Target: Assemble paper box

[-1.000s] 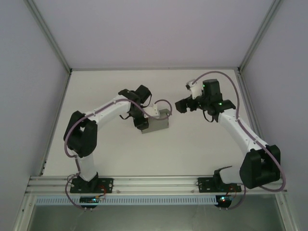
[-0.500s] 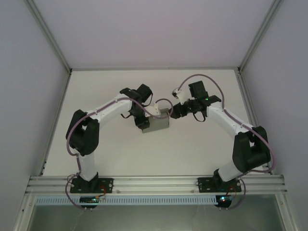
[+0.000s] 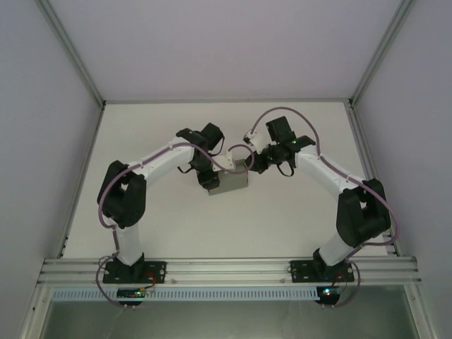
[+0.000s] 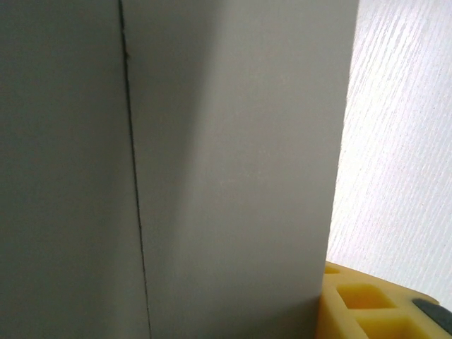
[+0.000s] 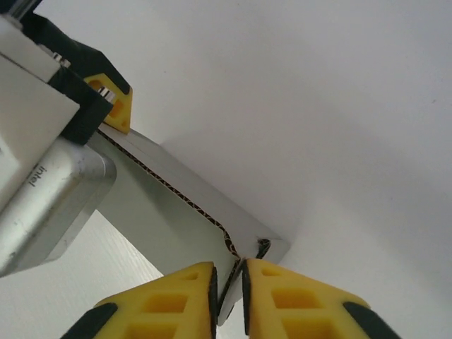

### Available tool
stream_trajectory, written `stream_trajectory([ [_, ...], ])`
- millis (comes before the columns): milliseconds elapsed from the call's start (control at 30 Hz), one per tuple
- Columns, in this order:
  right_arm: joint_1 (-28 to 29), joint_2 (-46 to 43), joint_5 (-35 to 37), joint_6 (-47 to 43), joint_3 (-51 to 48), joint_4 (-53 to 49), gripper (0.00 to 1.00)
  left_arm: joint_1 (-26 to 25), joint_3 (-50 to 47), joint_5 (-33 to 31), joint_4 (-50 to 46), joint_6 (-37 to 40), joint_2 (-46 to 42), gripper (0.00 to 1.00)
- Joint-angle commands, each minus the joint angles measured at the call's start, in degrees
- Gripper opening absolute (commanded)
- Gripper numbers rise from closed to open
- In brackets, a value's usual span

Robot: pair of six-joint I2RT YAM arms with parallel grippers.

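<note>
The grey paper box [image 3: 232, 183] sits mid-table between both arms, partly folded. My left gripper [image 3: 209, 178] is at its left end, part open. In the left wrist view a cardboard panel [image 4: 233, 176] with a crease lies flat against one yellow finger [image 4: 367, 307]. My right gripper [image 3: 253, 165] is at the box's right end. Its yellow jaws [image 5: 229, 282] are shut on the corrugated edge of an upright wall [image 5: 176, 205] near a corner. The left gripper's fingertip [image 5: 113, 106] shows at that wall's far end.
The white table [image 3: 296, 212] has free room in front of the box and behind it. Grey enclosure walls with metal posts [image 3: 74, 63] ring the table. An aluminium rail [image 3: 226, 270] carries the arm bases at the near edge.
My right arm has swung left to the box and its jaws have closed from wide open onto the box's right wall. The left arm and the box have stayed put.
</note>
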Motion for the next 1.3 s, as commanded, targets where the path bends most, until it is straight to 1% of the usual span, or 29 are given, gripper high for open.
stream_trajectory([
  [0,1.7,0.6,1.6,1.5,2.3,-3.2,0.08,-0.6,2.0,-0.3,-0.1,-0.3,1.2,0.44],
  [100,3.7,-0.1,5.4,5.8,1.4,-2.5,0.05,-0.8,2.1,0.1,0.7,-0.7,1.1,0.44],
  [200,6.2,-1.9,10.0,13.0,-1.1,2.3,0.01,-0.9,2.1,-0.1,1.5,-0.6,1.3,0.44],
  [267,7.7,-3.1,11.6,17.9,-3.3,5.2,0.00,-1.0,2.4,-0.3,1.6,-0.6,1.6,0.44],
  [367,9.5,-5.3,16.5,25.5,-7.0,11.6,0.00,-1.0,2.5,-0.4,1.8,-0.5,2.0,0.44],
  [467,10.2,-6.6,17.2,29.1,-10.9,17.7,0.00,-1.1,2.4,-0.3,2.2,-0.6,2.0,0.44],
  [600,10.6,-7.2,17.4,28.0,-13.5,20.7,0.00,-1.1,1.8,-0.2,2.7,-0.7,1.7,0.44],
  [700,11.1,-7.5,18.1,23.7,-15.8,22.7,0.00,-1.1,1.0,-0.1,3.4,-0.5,1.2,0.44],
  [833,11.1,-8.6,18.1,21.0,-20.6,29.0,0.00,-1.2,0.1,-0.1,4.3,-0.4,0.7,0.44],
  [933,11.2,-9.1,17.5,20.1,-24.8,33.9,0.00,-1.1,-0.3,-0.1,5.0,-0.3,0.4,0.44],
  [1067,12.1,-9.5,18.4,20.7,-28.6,37.9,0.00,-1.1,0.1,-0.1,5.3,-0.5,0.5,0.46],
  [1200,12.8,-10.6,21.2,22.5,-28.0,36.2,0.00,-1.1,0.7,-0.3,5.3,-1.0,0.1,0.51],
  [1233,12.9,-10.8,21.7,22.9,-27.4,35.1,0.00,-1.2,0.7,-0.3,5.2,-1.0,-0.2,0.54],
  [1267,13.0,-11.0,22.4,23.5,-26.4,33.4,0.00,-1.1,0.8,-0.3,5.4,-1.2,-0.5,0.59],
])
